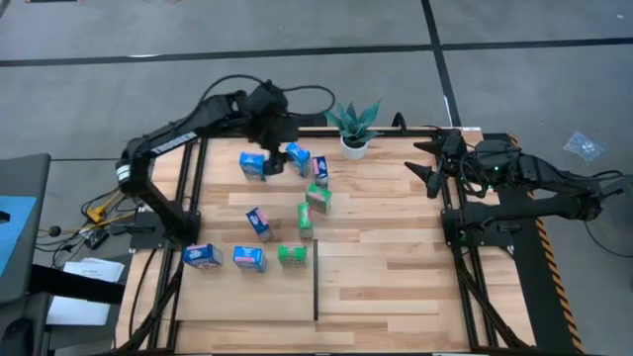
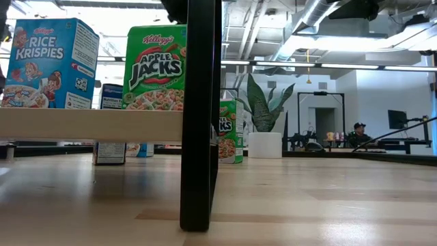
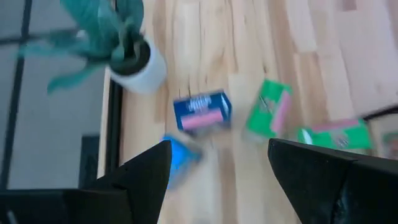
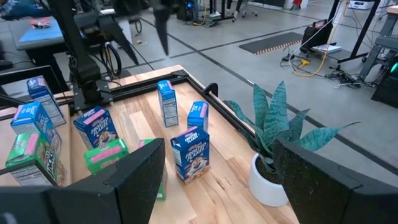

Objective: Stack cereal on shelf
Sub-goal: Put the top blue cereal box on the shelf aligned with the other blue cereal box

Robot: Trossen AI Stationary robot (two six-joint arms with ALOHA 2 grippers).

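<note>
Several small cereal boxes, blue and green, lie scattered on the light-wood table [image 1: 396, 287]. A blue box [image 1: 252, 164] and another blue box [image 1: 297, 156] lie at the far left. Green boxes [image 1: 317, 198] lie near the middle. Two blue boxes [image 1: 202, 256] and a green box [image 1: 291, 255] stand in a row at the near left. In the low view a Rice Krispies box [image 2: 48, 65] and an Apple Jacks box [image 2: 156, 68] stand on a pale plank [image 2: 89, 124]. My left gripper [image 1: 278, 148] hangs open over the far-left boxes; a blue box [image 3: 181, 155] shows below, by one finger. My right gripper [image 1: 427, 163] is open and empty at the far right.
A potted green plant [image 1: 354, 127] in a white pot stands at the far edge, close to the left gripper. A thin black divider strip [image 1: 316, 287] runs toward the near edge. Black rails [image 1: 450, 257] frame the table. Bare wood lies between the strip and the right rail.
</note>
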